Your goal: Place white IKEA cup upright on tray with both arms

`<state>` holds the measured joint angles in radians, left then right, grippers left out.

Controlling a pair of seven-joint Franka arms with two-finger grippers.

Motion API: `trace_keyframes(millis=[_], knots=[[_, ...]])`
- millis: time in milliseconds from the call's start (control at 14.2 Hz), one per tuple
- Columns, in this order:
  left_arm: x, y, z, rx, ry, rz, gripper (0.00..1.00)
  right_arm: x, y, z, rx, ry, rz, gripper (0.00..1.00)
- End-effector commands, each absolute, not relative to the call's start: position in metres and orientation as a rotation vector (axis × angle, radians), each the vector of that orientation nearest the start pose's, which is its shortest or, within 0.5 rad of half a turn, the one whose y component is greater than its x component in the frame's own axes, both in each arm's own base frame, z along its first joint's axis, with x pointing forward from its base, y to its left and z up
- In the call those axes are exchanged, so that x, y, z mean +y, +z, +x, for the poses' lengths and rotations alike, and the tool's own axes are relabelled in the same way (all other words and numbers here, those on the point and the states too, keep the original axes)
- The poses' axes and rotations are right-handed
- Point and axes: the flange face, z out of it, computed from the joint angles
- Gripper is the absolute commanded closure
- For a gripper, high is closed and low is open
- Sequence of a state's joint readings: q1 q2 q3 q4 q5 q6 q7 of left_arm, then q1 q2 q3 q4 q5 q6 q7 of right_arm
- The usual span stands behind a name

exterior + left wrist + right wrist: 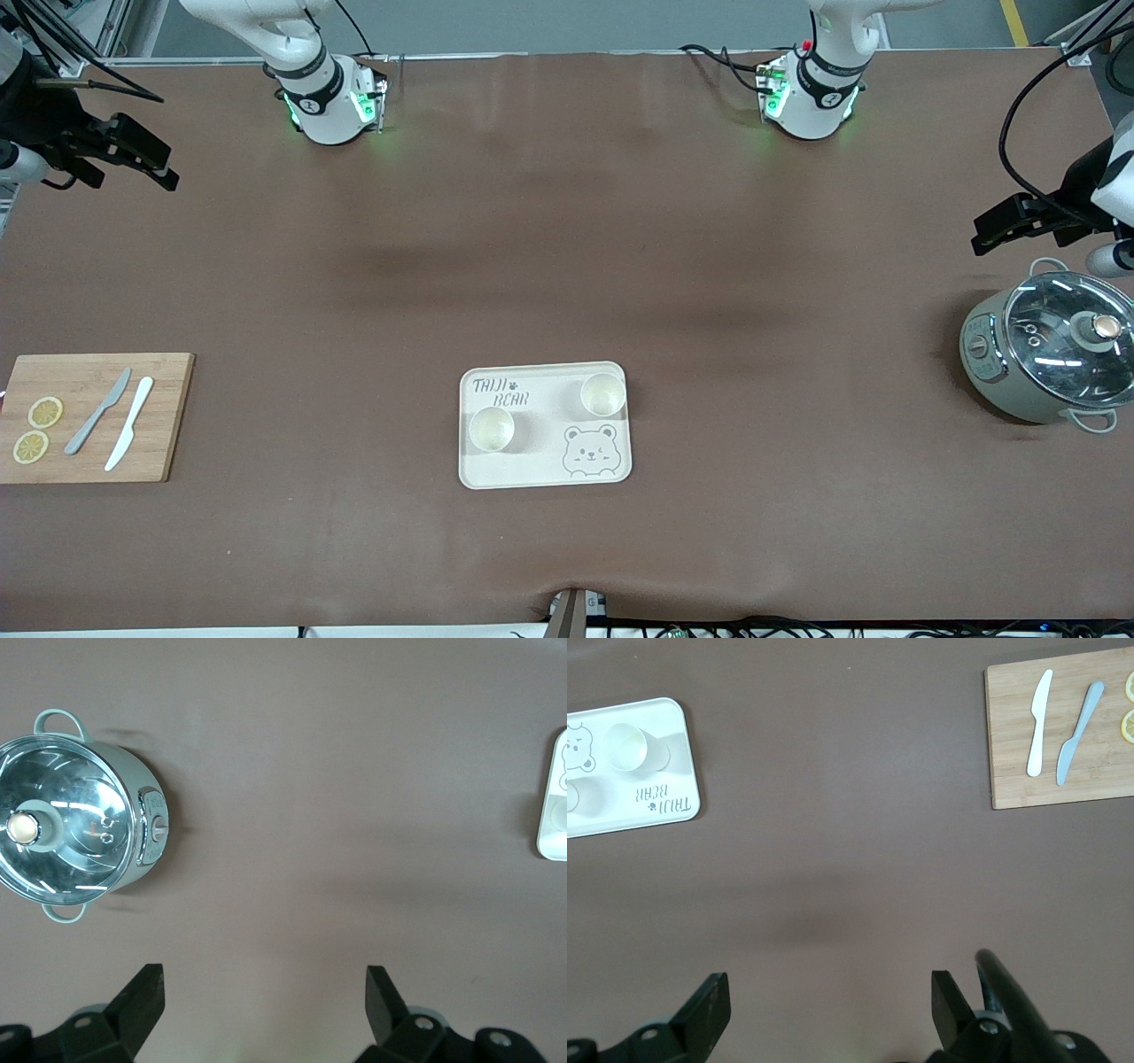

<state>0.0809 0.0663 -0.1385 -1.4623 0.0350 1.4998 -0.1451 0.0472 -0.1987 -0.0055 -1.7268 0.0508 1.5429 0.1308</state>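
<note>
Counter (567,266), edge nearest the front camera, midway: tray (540,474) bearing two cups (492,429), (603,394). Right arm's end: cutting board (164,416) with two knives (97,412), (129,436) and lemon slices (45,412). Left arm's end: lidded pot (1050,347).

A flat cream rectangular tray (545,470) bears grey lettering and a bear-face drawing on the brown desk (567,266). Two pale cream cups (492,429) match it. Yellow lemon slices (45,412) dot a light wooden board (168,416); the lidded pot (1010,390) is sage green.
</note>
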Motion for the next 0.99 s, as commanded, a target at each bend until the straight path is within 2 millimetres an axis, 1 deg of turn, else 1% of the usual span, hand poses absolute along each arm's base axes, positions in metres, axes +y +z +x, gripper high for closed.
trace_keyframes(millis=[0,141,282,494,635,776,918], knots=[[-0.028,0.637,0.561,-0.112,0.045,-3.136,0.0,0.024,0.649,0.491,0.144,-0.028,-3.095,0.0],[-0.03,0.639,0.561,-0.107,0.038,-3.138,0.0,0.023,0.642,0.496,0.147,-0.016,-3.096,0.0],[-0.03,0.64,0.561,-0.107,0.035,-3.137,0.0,0.02,0.641,0.5,0.151,-0.036,-3.119,0.0],[-0.029,0.64,0.561,-0.109,0.033,-3.137,0.0,0.017,0.645,0.5,0.152,-0.049,-3.145,0.0],[-0.028,0.64,0.561,-0.112,0.033,-3.138,0.0,0.016,0.643,0.497,0.15,-0.013,-3.147,0.0],[-0.028,0.642,0.561,-0.112,0.028,-3.137,0.0,0.014,0.658,0.497,0.157,-0.056,-3.144,0.0],[-0.028,0.642,0.561,-0.112,0.028,-3.137,0.0,0.011,0.661,0.497,0.179,-0.066,-3.142,0.0]])
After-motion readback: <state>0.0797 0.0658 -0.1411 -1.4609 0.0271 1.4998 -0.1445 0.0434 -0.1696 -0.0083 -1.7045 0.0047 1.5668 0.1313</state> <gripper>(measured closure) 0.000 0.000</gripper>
